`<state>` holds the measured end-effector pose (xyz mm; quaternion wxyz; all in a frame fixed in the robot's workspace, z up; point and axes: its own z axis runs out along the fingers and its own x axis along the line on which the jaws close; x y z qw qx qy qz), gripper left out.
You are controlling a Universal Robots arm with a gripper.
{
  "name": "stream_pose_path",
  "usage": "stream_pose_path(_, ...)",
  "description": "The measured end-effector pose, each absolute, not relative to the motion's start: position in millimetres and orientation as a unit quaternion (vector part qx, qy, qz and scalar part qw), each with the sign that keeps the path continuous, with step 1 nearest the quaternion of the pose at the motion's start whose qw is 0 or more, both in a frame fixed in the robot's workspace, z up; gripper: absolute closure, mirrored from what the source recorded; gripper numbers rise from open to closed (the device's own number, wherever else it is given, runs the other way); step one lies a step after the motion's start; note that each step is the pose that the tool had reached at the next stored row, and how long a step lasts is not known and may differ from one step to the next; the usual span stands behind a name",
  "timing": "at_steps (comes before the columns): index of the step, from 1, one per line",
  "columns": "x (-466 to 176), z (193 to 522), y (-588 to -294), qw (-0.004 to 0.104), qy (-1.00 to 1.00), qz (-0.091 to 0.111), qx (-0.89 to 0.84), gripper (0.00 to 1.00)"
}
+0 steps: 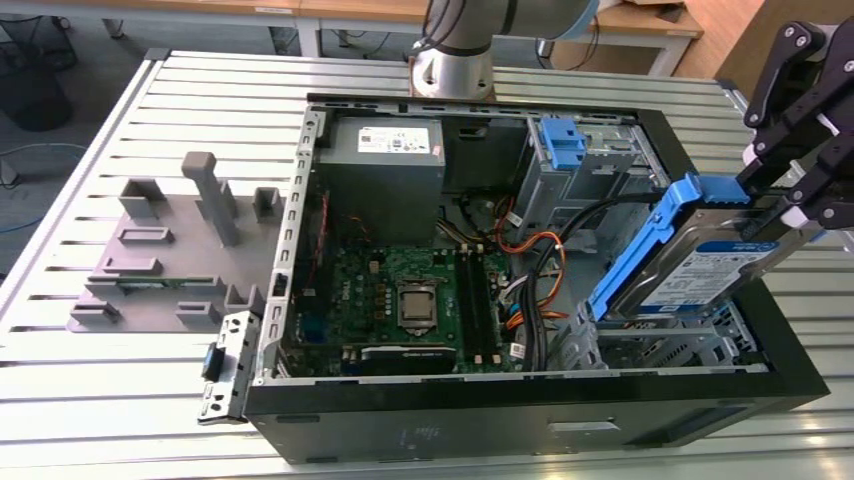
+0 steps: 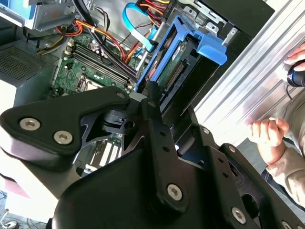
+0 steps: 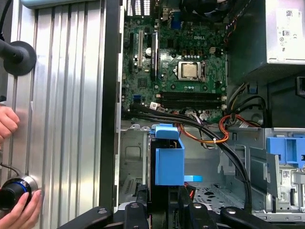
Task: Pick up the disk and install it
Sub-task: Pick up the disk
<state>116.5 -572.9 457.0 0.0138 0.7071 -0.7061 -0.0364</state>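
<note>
The disk [image 1: 721, 265] is a silver drive with a white-and-blue label in a bright blue caddy. My gripper [image 1: 798, 205] is shut on its upper end and holds it tilted over the drive cage [image 1: 667, 340] at the open computer case's front corner, on the exterior view's right. The caddy's lower end sits just above or at the cage; contact cannot be told. In the second wrist view the disk [image 2: 188, 47] points away from the gripper [image 2: 164, 117] towards the case. In the first wrist view the disk [image 3: 169, 162] shows edge-on between the fingers [image 3: 143, 198].
The case [image 1: 534, 385] lies open on a slatted metal table [image 1: 120, 370]. Inside are a motherboard [image 1: 400, 290], a grey power supply [image 1: 380, 150], a bare blue bracket [image 1: 563, 140] and loose cables [image 1: 534, 260]. A grey fixture [image 1: 174, 260] stands left. A person's hands [image 3: 21, 210] rest by the case.
</note>
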Motion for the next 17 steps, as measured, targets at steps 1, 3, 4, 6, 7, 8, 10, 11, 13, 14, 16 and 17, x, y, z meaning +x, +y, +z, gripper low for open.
stream_pose_path(1, 116.5, 456.6, -572.5, 0.014, -0.706, -0.036, 0.707, 0.65)
stream_pose_path(3, 116.6, 455.8, -571.9, 0.014, -0.706, -0.036, 0.707, 0.65)
stream_pose_path(4, 116.5, 455.6, -571.8, 0.014, -0.706, -0.036, 0.707, 0.65)
stream_pose_path(6, 116.5, 455.6, -571.8, 0.014, -0.706, -0.036, 0.707, 0.65)
stream_pose_path(7, 116.5, 455.6, -571.8, 0.014, -0.706, -0.036, 0.707, 0.65)
stream_pose_path(8, 116.5, 455.6, -571.8, 0.014, -0.706, -0.036, 0.707, 0.65)
stream_pose_path(10, 116.6, 455.3, -571.7, 0.014, -0.708, -0.036, 0.705, 0.65)
stream_pose_path(11, 116.6, 455.1, -571.7, 0.014, -0.711, -0.036, 0.702, 0.65)
stream_pose_path(13, 117.1, 454.8, -571.8, 0.013, -0.716, -0.037, 0.697, 0.65)
stream_pose_path(14, 117.4, 454.8, -571.7, 0.013, -0.717, -0.037, 0.696, 0.65)
stream_pose_path(16, 118.2, 454.6, -571.8, 0.013, -0.718, -0.037, 0.694, 0.65)
stream_pose_path(17, 118.2, 454.4, -571.8, 0.013, -0.719, -0.037, 0.694, 0.65)
